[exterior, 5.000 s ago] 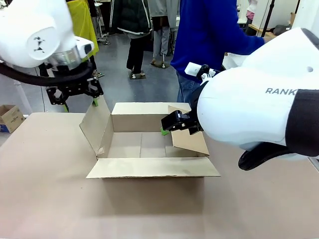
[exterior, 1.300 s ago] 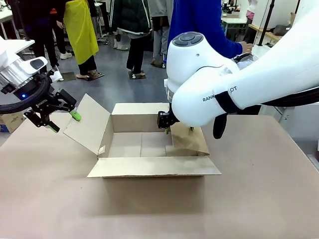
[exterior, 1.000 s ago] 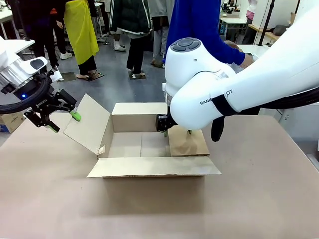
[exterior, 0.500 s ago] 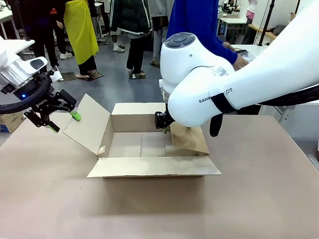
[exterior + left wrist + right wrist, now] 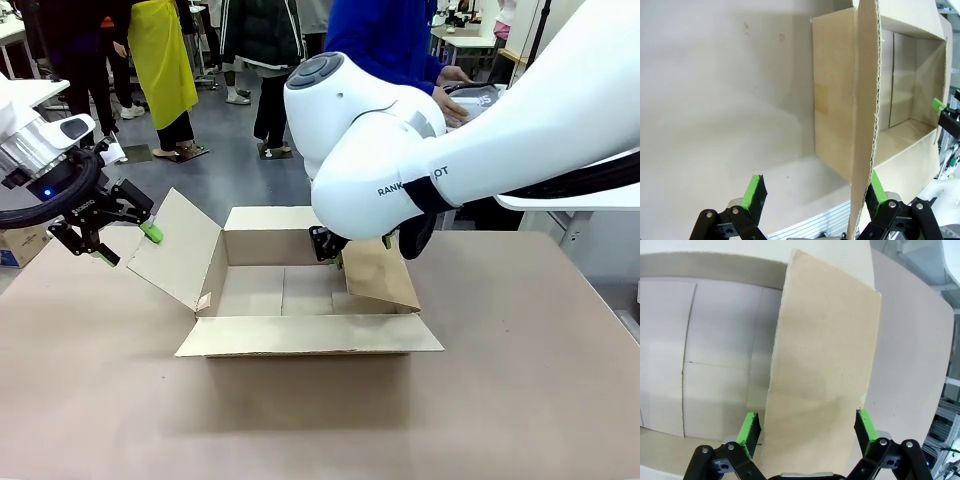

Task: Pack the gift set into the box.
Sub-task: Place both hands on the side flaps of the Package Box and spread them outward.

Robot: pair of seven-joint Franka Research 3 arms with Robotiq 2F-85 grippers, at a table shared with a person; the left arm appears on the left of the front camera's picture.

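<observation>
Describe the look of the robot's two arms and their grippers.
Both arms are white with rounded shells. The right arm carries black lettering and a black band; the left arm has a small blue light and a black cable. The left gripper and the right gripper are black, two-fingered, with green pads.

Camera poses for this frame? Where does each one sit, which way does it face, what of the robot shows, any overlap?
Front: fixed between the arms, faces across the table at a person; shows the left hand and right arm.
Left wrist: looks along its own fingers at the left flap, edge-on.
Right wrist: looks past the open right hand down onto the right flap.
Shared: all three see the box.
</observation>
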